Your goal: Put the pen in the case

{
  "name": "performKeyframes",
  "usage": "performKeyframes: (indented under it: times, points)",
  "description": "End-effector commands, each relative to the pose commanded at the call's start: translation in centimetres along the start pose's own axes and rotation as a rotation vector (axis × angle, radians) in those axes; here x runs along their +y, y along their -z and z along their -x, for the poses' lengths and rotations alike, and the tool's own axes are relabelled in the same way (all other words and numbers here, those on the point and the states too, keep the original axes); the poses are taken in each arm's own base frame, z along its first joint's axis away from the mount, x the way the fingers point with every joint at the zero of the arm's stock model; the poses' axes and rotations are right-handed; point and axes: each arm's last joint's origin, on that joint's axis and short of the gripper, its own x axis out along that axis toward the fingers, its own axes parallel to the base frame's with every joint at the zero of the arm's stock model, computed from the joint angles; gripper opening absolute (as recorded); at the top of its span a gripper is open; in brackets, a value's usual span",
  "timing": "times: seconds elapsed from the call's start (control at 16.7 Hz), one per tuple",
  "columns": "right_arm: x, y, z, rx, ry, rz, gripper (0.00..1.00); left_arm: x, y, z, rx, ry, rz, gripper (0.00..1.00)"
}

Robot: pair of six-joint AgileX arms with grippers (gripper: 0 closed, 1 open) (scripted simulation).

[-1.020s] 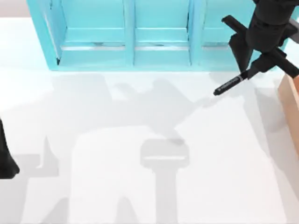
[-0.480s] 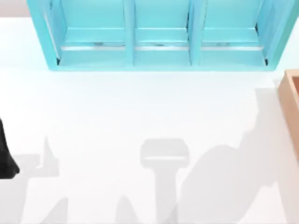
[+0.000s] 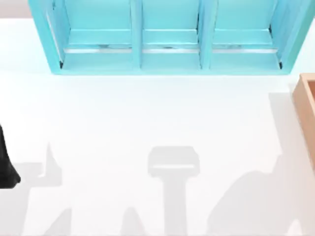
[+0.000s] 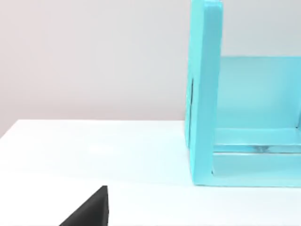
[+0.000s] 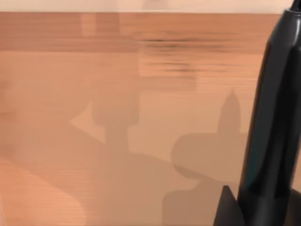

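Right wrist view, glossy black pen (image 5: 270, 122) over tan case floor (image 5: 117, 117), right gripper grip unclear, left arm (image 3: 6, 169) parked left.

You see the left arm (image 3: 6, 164) as plain glossy black, tapered and smooth; a black wedge-shaped claw (image 4: 89, 211) tip, unmarked.

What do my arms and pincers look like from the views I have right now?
Little is on view. The left arm shows as a plain, glossy black bulk at the top view's left edge. In the left wrist view the left pincer is a matte black, angular wedge. The right wrist view catches a similar dark tip. No cables or markings visible.
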Motion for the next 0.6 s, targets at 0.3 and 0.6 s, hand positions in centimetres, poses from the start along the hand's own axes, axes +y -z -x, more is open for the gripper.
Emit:
performKeyframes:
  times: [0.3, 0.6]
  points:
    - [0.1, 0.7, -1.4, 0.0, 0.0, 0.0, 0.0, 0.0, 0.0, 0.0, 0.0, 0.0, 0.0, 1.0]
    - [0.1, 1.7, -3.0, 0.001, -0.006, -0.002, 0.0, 0.0, 0.0, 0.0, 0.0, 0.0, 0.0, 1.0]
